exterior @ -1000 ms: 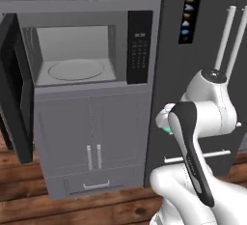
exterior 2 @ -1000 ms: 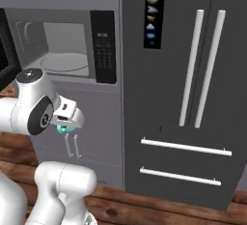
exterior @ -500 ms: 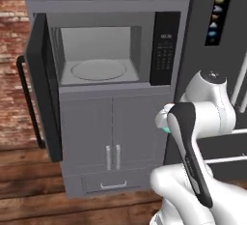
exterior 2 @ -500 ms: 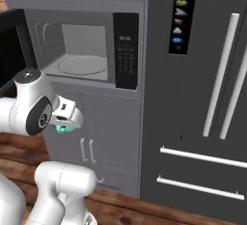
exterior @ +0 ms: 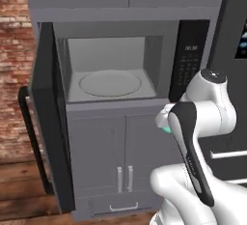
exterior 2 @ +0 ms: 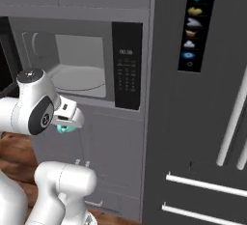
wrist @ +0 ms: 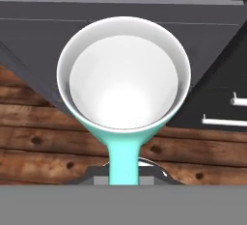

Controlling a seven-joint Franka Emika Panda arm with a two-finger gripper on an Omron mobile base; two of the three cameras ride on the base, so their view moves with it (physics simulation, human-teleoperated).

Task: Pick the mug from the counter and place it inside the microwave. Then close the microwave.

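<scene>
1. Holding the mug (wrist: 123, 81) by its teal handle, the gripper (wrist: 124, 170) is squeezed tight on it at the bottom middle of the hand view.
2. The mug's round white inside faces the camera in the middle of the hand view, and it has nothing in it.
3. Behind the mug in that view lie brown wooden floor boards (wrist: 43, 144) along the lower part, with dark grey cabinet fronts above.
4. In the left base view, a small bit of teal mug (exterior: 167, 129) peeks out beside the white arm (exterior: 202, 118), right of the middle of the frame.
5. In the right base view, the teal mug (exterior 2: 65, 129) shows under the white hand at the left of the frame.
6. The microwave (exterior: 113, 69) sits in the upper middle of the left base view, and its door (exterior: 48, 118) hangs wide open at the left.
7. Its round turntable (exterior: 110, 83) is bare.
8. The black keypad panel (exterior 2: 127, 66) stands just right of the microwave opening.
9. The mug is below and to the right of that opening, in front of the grey cabinet doors (exterior: 123, 156), not inside.
10. A big dark fridge (exterior 2: 202, 122) takes up the right side of the right base view.
</scene>
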